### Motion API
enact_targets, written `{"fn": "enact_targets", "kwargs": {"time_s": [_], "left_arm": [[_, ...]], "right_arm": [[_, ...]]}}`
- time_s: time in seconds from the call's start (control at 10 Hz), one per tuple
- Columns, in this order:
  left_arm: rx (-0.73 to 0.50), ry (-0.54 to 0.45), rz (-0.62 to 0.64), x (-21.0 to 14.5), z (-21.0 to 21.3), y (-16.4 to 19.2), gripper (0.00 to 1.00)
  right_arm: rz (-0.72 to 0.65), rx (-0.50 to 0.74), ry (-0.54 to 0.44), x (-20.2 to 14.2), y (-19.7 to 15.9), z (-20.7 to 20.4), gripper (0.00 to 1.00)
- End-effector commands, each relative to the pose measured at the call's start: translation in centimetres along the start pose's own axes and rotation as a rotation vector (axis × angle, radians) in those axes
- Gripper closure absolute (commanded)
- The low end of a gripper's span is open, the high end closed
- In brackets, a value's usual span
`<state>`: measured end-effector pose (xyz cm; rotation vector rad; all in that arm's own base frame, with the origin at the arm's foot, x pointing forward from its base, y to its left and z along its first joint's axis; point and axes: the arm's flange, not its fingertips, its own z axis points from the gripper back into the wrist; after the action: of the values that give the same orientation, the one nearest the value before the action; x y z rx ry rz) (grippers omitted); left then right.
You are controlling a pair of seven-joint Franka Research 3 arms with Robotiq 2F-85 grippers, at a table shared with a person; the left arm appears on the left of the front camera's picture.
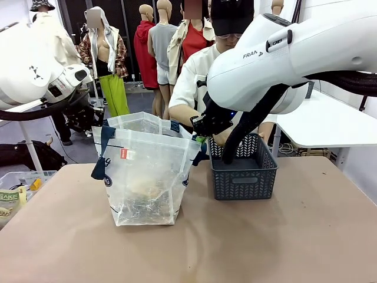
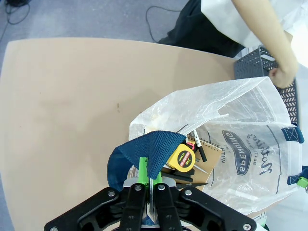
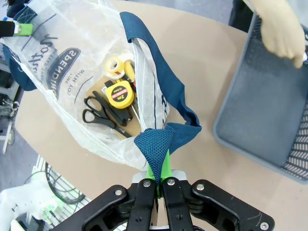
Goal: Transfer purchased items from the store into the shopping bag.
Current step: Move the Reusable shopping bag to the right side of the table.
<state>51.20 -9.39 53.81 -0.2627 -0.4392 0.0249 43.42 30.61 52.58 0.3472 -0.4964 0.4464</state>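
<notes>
Both claws are shut tight and both have cloth in them. The left claw [image 2: 148, 179] is pinched on a navy strap [image 2: 137, 154], folded over right at its fingertips. The right claw [image 3: 159, 175] is clamped the same way on the other strap [image 3: 161, 139]. Between them hangs the shopping bag [image 1: 147, 177], its mouth pulled open just beyond each set of fingertips and its base sitting on the surface [image 2: 72, 106].

How will it handle? I judge the bag thin, soft and floppy. It looks light, and likely to sag shut if either strap is let go. The woven straps look like the place to hold it, since they give grip where the plastic wall would slide and crumple.

The sticks look stiff, slim and very light. They seem prone to roll or slip, so they are best pinched across the middle of the barrel.

Now the count, looking down past the right claw into the bag:
- one yellow tape measure [image 3: 120, 94]
- one pair of black scissors [image 3: 98, 113]
- one roll of tape [image 3: 114, 63]
- one yellow stick [image 3: 130, 71] beside the roll of tape

Past the left claw there is one spiral notebook [image 2: 211, 156] and one black-and-white stick [image 2: 199, 149] lying across it. More sticks may be under the pile, and I cannot tell.

That makes two straps, two claws and one bag. There is also one dark basket [image 3: 260, 101] off to the side of the right claw, with the person's hand [image 3: 281, 33] at its far rim.
</notes>
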Motion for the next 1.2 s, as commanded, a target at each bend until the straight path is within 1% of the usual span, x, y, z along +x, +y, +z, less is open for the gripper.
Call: {"fn": "enact_targets", "kwargs": {"time_s": [0.0, 1.1], "left_arm": [[0.002, -0.008, 0.004, 0.20, 0.28, 0.29, 1.00], [0.002, -0.008, 0.004, 0.20, 0.28, 0.29, 1.00]], "right_arm": [[-0.002, -0.001, -0.001, 0.01, -0.13, 0.02, 1.00], [-0.002, -0.001, -0.001, 0.01, -0.13, 0.02, 1.00]]}}
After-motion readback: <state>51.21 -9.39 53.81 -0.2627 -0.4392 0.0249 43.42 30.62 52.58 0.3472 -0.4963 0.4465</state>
